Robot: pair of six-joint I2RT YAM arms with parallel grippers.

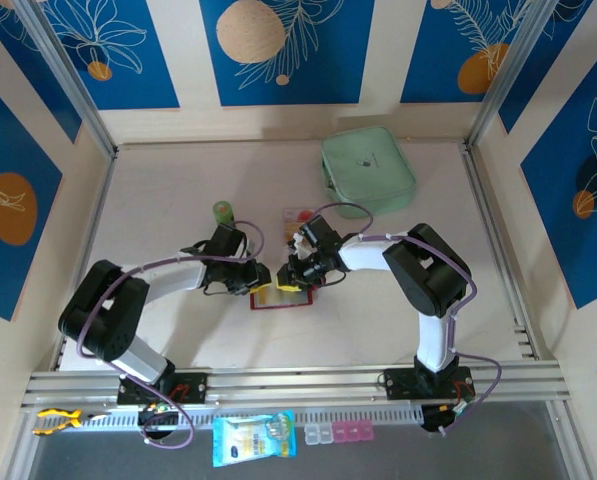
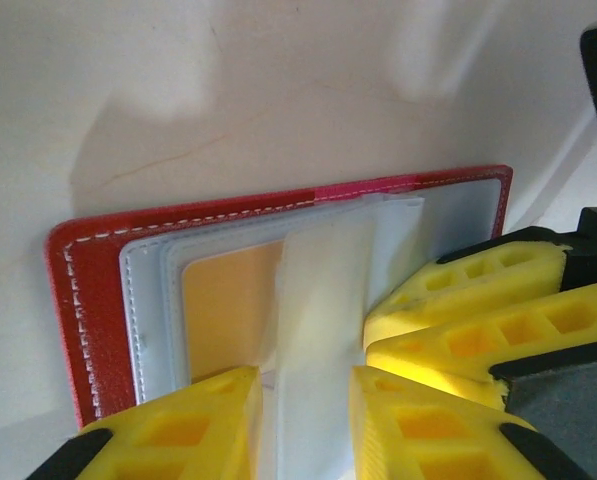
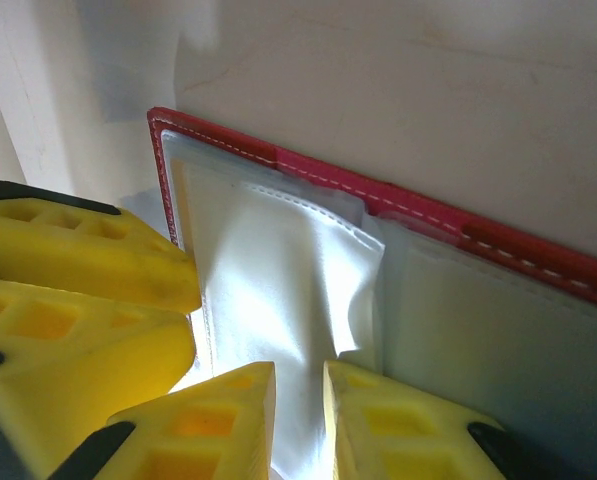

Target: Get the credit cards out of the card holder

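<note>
Yellow fingers of the left gripper sit closest to its wrist camera. We see its jaws partly open, one finger on each side of an upright sleeve, with no firm pinch evident.

On the right gripper the jaws stand almost closed. A creased sleeve runs up into the narrow gap between them, but we don't read this as a pinch on that sleeve.

Both grippers work close together over the holder. It lies open and flat on the table, about midway between the left and right edges and nearer the near edge than the far one.

An orange card sits inside a pocket of the holder, just left of the upright sleeve in the left wrist view. A pink card lies flat on the table beyond the holder, apart from it. A green pouch rests toward the far edge, right of centre.
</note>
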